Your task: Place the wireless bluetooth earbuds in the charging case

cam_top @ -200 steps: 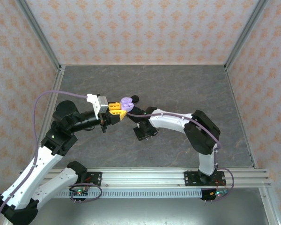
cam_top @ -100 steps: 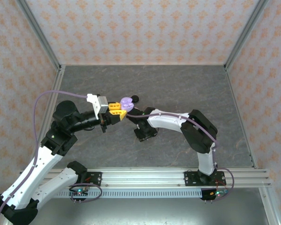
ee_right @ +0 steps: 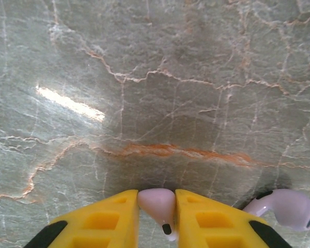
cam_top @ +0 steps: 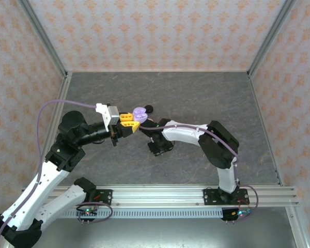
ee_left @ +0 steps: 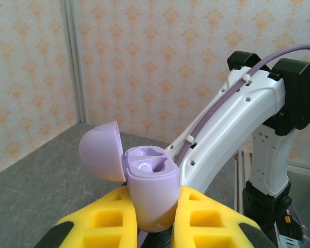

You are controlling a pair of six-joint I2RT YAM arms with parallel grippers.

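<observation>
Pinched tight on a lavender earbud (ee_right: pixel 156 200) with the right gripper (ee_right: pixel 157 209), yellow fingers (ee_right: pixel 111 219) pressing it from both sides, low against the marbled table (ee_right: pixel 144 77). Just right of that, lying on the table, a second lavender earbud (ee_right: pixel 287 207) (stem towards the fingers). Over on the left, clamped in the left gripper (ee_left: pixel 151 209) and held clear of the table: the lavender charging case (ee_left: pixel 151 178), upright, lid (ee_left: pixel 99 151) swung open to the left, both wells showing. Behind it, the white right arm (ee_left: pixel 232 124).
</observation>
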